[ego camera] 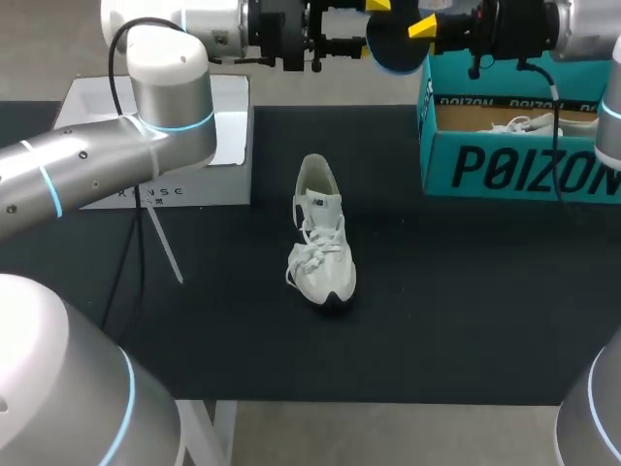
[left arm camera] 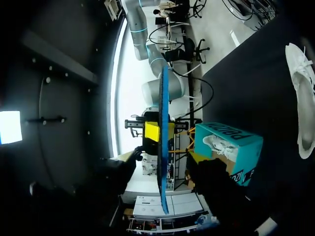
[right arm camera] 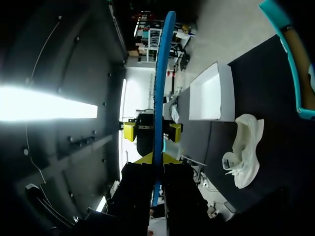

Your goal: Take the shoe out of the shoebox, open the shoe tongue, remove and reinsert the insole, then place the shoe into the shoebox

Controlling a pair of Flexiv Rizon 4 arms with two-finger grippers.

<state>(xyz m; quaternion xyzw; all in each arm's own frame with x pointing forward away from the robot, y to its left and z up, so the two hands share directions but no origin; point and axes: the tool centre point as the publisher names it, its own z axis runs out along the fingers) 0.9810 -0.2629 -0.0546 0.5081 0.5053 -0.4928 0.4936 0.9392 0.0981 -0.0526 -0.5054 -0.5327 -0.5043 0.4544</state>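
Insole (ego camera: pixel 393 53) clamped in right fingers (ego camera: pixel 422 27); left fingers (ego camera: pixel 344 46) released, straddling its other end. Shoe (ego camera: pixel 323 238) seen below, toe toward robot, left nearer.

The blue insole (ego camera: pixel 393 49), at the table's far side, runs off the head view's top edge. At right, the teal shoebox (ego camera: pixel 505 170) is cut by the frame, its wall hiding most of a second shoe (ego camera: pixel 529 124) inside. The left arm (ego camera: pixel 146 126) covers part of the white box (ego camera: pixel 233 126), far left. The left wrist view clips the loose shoe (left arm camera: pixel 301 93).
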